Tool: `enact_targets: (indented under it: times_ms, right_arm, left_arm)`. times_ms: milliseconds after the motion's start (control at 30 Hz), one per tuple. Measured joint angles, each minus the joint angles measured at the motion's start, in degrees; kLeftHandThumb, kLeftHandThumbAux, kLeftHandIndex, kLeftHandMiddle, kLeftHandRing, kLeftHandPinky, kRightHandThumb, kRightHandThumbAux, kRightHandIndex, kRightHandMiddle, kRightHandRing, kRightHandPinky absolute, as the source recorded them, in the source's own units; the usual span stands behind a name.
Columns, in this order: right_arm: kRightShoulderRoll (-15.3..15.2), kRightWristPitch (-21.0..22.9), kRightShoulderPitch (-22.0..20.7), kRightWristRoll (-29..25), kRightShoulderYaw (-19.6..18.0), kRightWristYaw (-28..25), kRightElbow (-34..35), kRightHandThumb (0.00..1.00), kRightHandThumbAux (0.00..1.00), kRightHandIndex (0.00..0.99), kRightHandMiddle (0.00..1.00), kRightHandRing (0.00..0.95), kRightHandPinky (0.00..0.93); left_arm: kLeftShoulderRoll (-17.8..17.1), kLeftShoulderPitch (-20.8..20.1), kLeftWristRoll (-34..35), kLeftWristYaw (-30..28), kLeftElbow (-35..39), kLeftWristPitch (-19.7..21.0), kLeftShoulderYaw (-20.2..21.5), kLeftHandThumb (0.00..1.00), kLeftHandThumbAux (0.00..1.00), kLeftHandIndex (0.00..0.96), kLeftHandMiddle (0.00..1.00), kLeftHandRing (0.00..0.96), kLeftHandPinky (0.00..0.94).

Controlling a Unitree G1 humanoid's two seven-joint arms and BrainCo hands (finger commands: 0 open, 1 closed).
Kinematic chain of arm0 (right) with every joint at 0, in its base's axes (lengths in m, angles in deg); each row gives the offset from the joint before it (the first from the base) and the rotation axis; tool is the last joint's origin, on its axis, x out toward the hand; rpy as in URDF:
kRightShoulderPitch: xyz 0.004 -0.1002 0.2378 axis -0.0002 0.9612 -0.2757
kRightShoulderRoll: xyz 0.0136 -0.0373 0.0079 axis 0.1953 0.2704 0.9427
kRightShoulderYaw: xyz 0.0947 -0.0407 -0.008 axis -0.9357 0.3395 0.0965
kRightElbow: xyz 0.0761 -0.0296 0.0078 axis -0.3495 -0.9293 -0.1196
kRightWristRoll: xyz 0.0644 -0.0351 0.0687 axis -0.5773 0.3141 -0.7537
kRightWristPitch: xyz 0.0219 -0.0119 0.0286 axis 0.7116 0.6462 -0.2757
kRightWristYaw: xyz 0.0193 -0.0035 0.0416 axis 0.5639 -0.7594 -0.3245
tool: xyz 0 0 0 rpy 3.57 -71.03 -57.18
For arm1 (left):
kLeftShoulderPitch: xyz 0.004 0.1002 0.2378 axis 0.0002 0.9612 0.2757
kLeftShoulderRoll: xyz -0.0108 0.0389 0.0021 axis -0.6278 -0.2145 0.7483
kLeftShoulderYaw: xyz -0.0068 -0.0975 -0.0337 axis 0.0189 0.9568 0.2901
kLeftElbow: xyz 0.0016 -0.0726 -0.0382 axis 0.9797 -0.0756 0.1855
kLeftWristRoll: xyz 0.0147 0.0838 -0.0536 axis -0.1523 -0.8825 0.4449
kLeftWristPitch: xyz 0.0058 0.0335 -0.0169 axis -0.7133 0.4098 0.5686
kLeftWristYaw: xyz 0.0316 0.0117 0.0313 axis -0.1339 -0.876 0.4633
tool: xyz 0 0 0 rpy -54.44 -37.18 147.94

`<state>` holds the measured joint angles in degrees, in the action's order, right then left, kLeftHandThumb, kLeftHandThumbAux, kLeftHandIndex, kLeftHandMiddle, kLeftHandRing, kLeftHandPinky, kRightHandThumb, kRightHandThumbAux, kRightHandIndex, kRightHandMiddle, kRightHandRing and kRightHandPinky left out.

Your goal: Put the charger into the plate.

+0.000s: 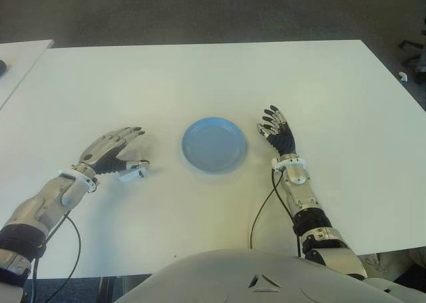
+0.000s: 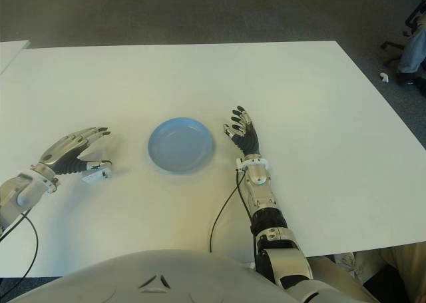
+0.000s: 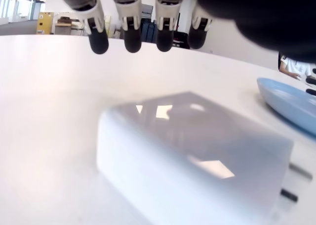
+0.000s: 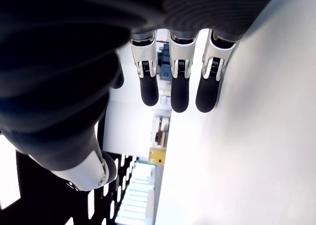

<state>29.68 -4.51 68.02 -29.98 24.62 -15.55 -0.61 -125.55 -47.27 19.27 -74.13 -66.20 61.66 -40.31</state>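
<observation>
A small white charger (image 1: pixel 132 174) lies on the white table (image 1: pixel 200 83), its prongs pointing toward the plate. Over it is my left hand (image 1: pixel 136 148), open, with the thumb beside the charger. In the left wrist view the fingers (image 3: pixel 132 37) are stretched out above the charger (image 3: pixel 192 156) without touching it. The blue plate (image 1: pixel 214 144) sits to the right of the charger with nothing in it, and its edge shows as the plate (image 3: pixel 289 104) in the left wrist view. My right hand (image 1: pixel 276 126) shows just right of the plate, fingers (image 4: pixel 179 86) spread and holding nothing.
A second white table (image 1: pixel 20 56) stands at the far left. Dark carpet lies beyond the far edge. Black cables (image 1: pixel 259 216) trail from both wrists to the near edge. A small white object (image 1: pixel 403 76) lies on the floor at the right.
</observation>
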Motion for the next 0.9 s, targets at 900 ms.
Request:
enact_targets:
  times_ms: [900]
  right_arm:
    - [0.13,0.31,-0.59,-0.07,-0.06,-0.09,-0.48,0.583,0.731,0.042,0.164,0.179,0.226]
  left_arm:
    - [5.41,0.14,-4.37,2.12,0.32,0.52,3.21,0.383,0.189,0.000,0.000,0.000,0.062]
